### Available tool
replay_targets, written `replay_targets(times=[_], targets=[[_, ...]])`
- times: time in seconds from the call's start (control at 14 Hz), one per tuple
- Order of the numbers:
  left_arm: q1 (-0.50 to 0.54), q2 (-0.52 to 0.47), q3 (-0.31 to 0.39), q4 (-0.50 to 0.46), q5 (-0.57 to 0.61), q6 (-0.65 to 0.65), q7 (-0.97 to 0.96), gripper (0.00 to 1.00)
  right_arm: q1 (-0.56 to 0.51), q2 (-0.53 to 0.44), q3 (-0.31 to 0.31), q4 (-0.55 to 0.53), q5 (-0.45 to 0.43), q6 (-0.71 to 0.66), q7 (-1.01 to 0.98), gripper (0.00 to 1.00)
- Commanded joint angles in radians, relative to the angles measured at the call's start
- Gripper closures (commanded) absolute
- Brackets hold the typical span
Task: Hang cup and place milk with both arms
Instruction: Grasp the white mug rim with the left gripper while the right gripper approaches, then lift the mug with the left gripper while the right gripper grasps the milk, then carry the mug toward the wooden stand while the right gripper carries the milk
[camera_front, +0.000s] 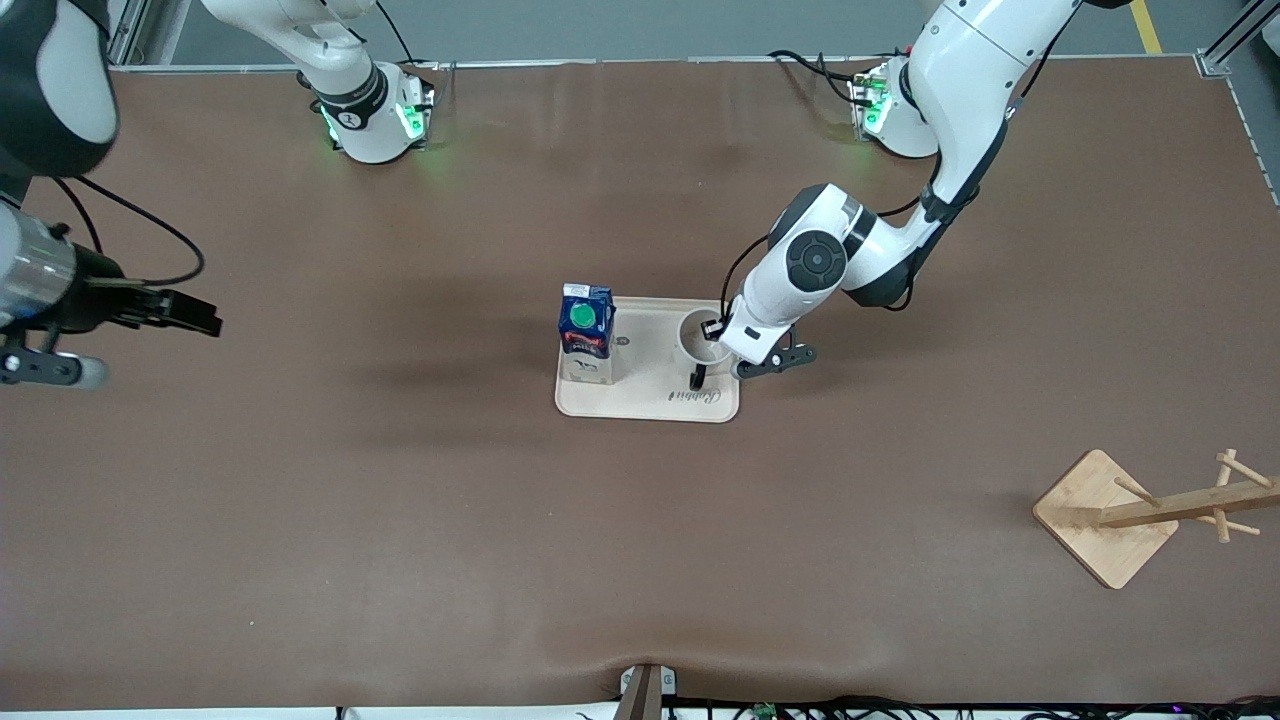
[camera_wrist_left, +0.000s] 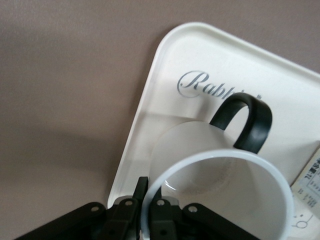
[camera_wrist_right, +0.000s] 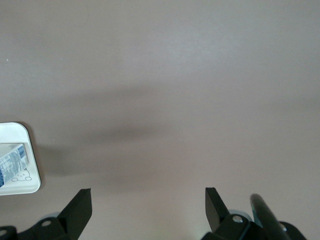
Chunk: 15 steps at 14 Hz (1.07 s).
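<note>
The white cup (camera_front: 695, 338) stands on a cream tray (camera_front: 650, 405) at the table's middle, its black handle (camera_front: 697, 377) toward the front camera. My left gripper (camera_front: 712, 333) is shut on the cup's rim, one finger inside and one outside; the left wrist view shows the gripper (camera_wrist_left: 150, 192), the cup (camera_wrist_left: 235, 200) and the handle (camera_wrist_left: 250, 120). The blue milk carton (camera_front: 585, 330) stands upright on the tray's end toward the right arm. My right gripper (camera_front: 195, 313) is open and empty over bare table at the right arm's end; it also shows in the right wrist view (camera_wrist_right: 148, 192).
A wooden mug rack (camera_front: 1110, 515) with pegs stands toward the left arm's end, nearer the front camera than the tray. The tray's corner (camera_wrist_right: 20, 187) and the carton's side (camera_wrist_right: 12, 162) show in the right wrist view. The tray's rim (camera_wrist_left: 165, 65) shows in the left wrist view.
</note>
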Motion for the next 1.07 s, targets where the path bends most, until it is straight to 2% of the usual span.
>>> replay_targets(times=[0.0,0.07,0.21,0.36,0.64,1.0], targets=[[0.004,0.010,0.003,0.053,0.025,0.003,-0.024,1.00,0.084,0.060,0.000,0.009,0.008,0.011,0.022,0.00],[0.010,-0.008,0.003,0.067,0.025,-0.003,-0.027,1.00,0.106,0.061,0.000,0.006,0.022,0.008,0.048,0.00],[0.030,-0.056,0.003,0.073,0.017,-0.015,-0.049,1.00,0.155,0.061,0.000,-0.036,0.110,0.021,0.210,0.00],[0.067,-0.119,0.003,0.078,0.020,-0.036,-0.066,1.00,0.219,0.060,0.000,-0.060,0.187,0.049,0.277,0.00],[0.218,-0.264,0.000,0.093,0.025,-0.157,-0.011,1.00,0.415,0.066,-0.002,-0.112,0.184,0.181,0.486,0.00],[0.396,-0.286,0.002,0.297,0.025,-0.456,0.155,1.00,0.586,0.151,-0.002,-0.130,0.178,0.342,0.677,0.00]])
